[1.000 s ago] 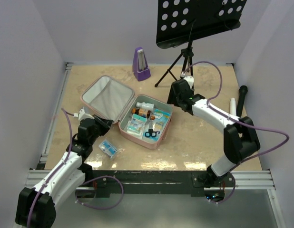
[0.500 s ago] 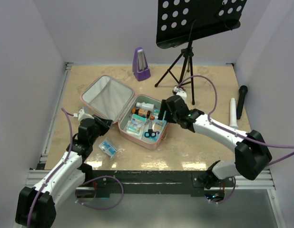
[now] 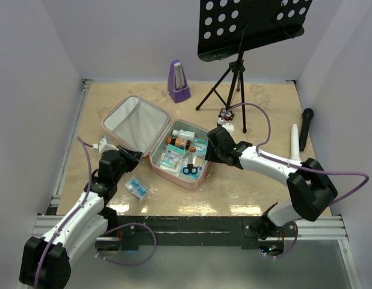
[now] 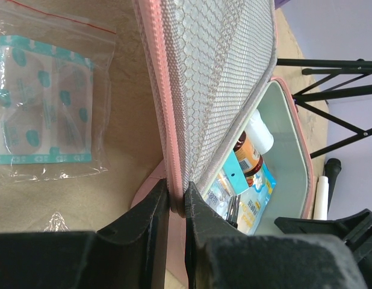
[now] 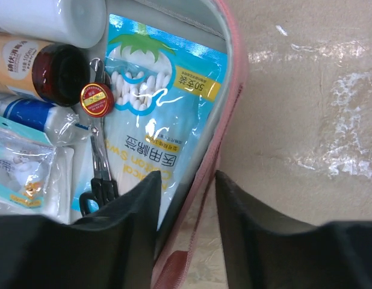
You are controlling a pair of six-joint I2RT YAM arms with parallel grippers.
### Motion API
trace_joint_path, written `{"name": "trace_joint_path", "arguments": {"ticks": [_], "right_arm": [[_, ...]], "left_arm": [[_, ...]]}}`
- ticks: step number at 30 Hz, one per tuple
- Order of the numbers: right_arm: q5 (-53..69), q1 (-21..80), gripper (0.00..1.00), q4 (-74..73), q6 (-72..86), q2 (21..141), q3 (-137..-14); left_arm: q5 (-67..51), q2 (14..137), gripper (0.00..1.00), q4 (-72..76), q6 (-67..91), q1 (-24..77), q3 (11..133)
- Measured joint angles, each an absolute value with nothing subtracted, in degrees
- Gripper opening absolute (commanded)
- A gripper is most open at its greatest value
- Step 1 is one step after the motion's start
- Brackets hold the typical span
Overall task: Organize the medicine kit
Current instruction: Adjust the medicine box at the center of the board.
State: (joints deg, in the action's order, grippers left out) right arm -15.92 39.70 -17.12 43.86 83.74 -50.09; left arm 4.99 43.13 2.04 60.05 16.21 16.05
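Top view: we see the medicine kit [image 3: 135,123] lying open, left of centre on the surface [image 3: 114,96]. Its long axis runs 10 to 4 o'clock. The lid is tilted up at the 10 end with its grey lining showing, and the filled tray is at the 4 end, mouth up. Left fingers [image 3: 131,159] sit on the lid's near edge at its 6 o'clock. Right fingers [image 3: 211,150] are at the tray's 3 o'clock rim. A bag of plasters [image 3: 139,187] lies just off the tray at 8. Purple metronome [image 3: 179,80] is at 12 of the kit and the music stand [image 3: 237,66] at 1. The black microphone [image 3: 306,127] and white tube [image 3: 294,141] are well off at 3. No writing is readable here.

Left wrist: left fingers [image 4: 161,208] are closed tight on the lid's pink zip edge [image 4: 164,90], with the mesh lining [image 4: 222,66] on its 3 o'clock side. The bag of plasters [image 4: 41,114] lies flat at 10, with a red seal strip and teal print but no legible text. We can't read the bottle labels in the tray.

Right wrist: right fingers [image 5: 144,201] stand apart, straddling the tray's pink wall [image 5: 231,102], one inside and one outside.
- Blue cotton-swab packet [image 5: 153,108]: yellow tag reads "50" plus Chinese characters, with larger Chinese print down its length.
- Amber bottle [image 5: 35,60]: orange label with Chinese text, too small to read.
- Red round tin [image 5: 97,98].
- Scissors [image 5: 100,174].
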Motion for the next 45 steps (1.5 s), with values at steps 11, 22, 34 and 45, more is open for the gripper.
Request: {"name": "trace_joint_path", "arguments": {"ticks": [11, 22, 34, 45], "right_arm": [[-19.2, 39.0, 0.17, -16.4, 43.1, 85.3, -50.1], [-24.0, 34.7, 0.17, -20.1, 35.6, 84.9, -51.4], [-30.3, 34.2, 0.22, -26.4, 26.7, 89.8, -58.3], [-35.4, 34.2, 0.21, -27.4, 24.9, 90.7, -60.5]], "left_arm": [[3.2, 45.8, 0.45, 0.6, 59.1, 16.2, 16.5], [2.0, 46.5, 0.71, -8.1, 51.8, 16.1, 24.6], [3.0, 47.6, 0.76, -17.0, 44.9, 10.2, 32.3], [-5.0, 62.3, 0.79, -13.6, 42.7, -0.2, 35.0]]}}
